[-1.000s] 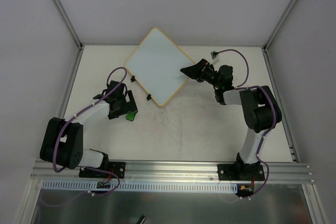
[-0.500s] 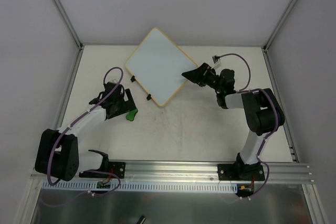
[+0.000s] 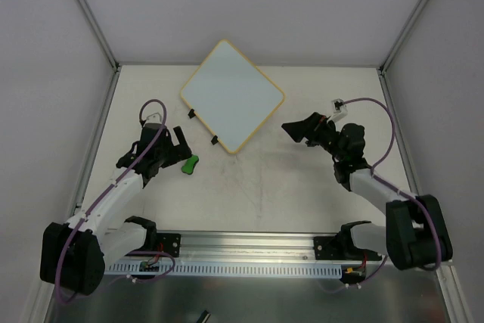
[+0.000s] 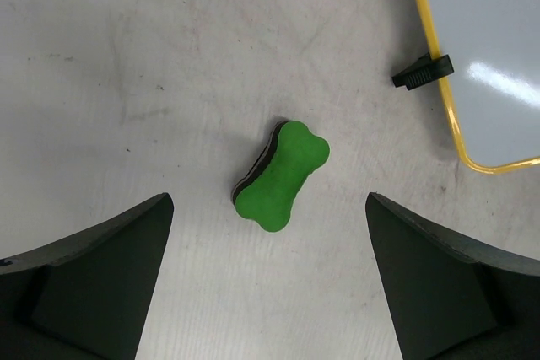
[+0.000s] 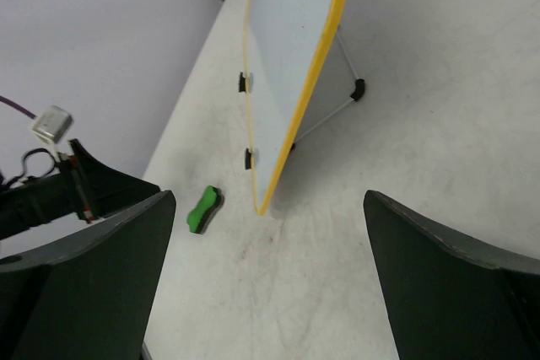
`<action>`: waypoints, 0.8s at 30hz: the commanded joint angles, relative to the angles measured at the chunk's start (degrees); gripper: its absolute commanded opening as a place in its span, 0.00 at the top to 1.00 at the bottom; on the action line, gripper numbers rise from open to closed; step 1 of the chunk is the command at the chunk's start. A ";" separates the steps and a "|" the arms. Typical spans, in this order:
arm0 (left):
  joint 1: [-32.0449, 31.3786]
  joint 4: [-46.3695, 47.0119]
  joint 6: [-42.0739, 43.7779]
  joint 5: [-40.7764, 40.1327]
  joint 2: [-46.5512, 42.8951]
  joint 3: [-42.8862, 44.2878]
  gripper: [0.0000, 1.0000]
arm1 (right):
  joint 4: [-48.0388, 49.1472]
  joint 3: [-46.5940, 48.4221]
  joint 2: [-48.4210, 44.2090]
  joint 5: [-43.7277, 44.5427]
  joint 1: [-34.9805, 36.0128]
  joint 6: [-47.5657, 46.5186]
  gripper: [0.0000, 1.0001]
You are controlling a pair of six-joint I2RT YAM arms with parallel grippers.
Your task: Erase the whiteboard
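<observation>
The whiteboard (image 3: pixel 231 96) stands at the back middle, turned like a diamond, its white face blank, with two black clips (image 3: pixel 215 140) on its near-left edge. In the right wrist view it (image 5: pixel 283 56) leans on a wire prop. The green bone-shaped eraser (image 3: pixel 190 164) lies on the table near the board's lower corner. My left gripper (image 3: pixel 178 149) is open and empty just left of the eraser (image 4: pixel 283 176), which lies free ahead of the open jaws (image 4: pixel 268 242). My right gripper (image 3: pixel 291 128) is open and empty, right of the board and apart from it (image 5: pixel 270 242).
The table (image 3: pixel 265 187) is off-white and scuffed, with metal frame posts at its back corners. A rail (image 3: pixel 242 243) with both arm bases runs along the near edge. White walls close in the back and sides.
My left gripper has drawn back to the left, off the eraser, which stays lying on the table. My right gripper has moved right and nearer, away from the board's right edge.
</observation>
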 commanded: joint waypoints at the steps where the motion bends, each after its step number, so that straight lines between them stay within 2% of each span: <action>1: 0.72 0.65 1.54 -1.78 -4.72 -2.12 0.01 | -15.01 -2.08 -11.14 6.83 0.10 -10.32 0.01; 2: 0.64 0.83 1.28 -1.78 -5.51 -2.83 0.01 | -21.22 -2.35 -16.39 7.54 0.36 -11.56 0.01; 4: 0.55 1.35 0.83 0.14 -7.36 -4.58 0.01 | -29.15 -1.05 -21.17 10.61 0.80 -16.29 0.01; 5: 0.55 1.71 1.09 0.59 -7.80 -5.03 0.01 | -36.68 -0.34 -24.93 11.75 1.41 -17.97 0.01; 8: 0.46 1.71 2.15 0.59 -9.91 -6.35 0.01 | -44.55 0.20 -29.70 13.96 1.86 -21.32 0.01; 12: 0.37 2.15 2.42 0.24 -13.59 -7.93 0.01 | -46.95 -3.75 -38.92 15.18 2.12 -22.56 0.01; 24: 0.37 5.58 1.71 -0.55 -19.31 -13.03 0.01 | -47.39 -12.46 -49.14 18.80 2.30 -21.24 0.01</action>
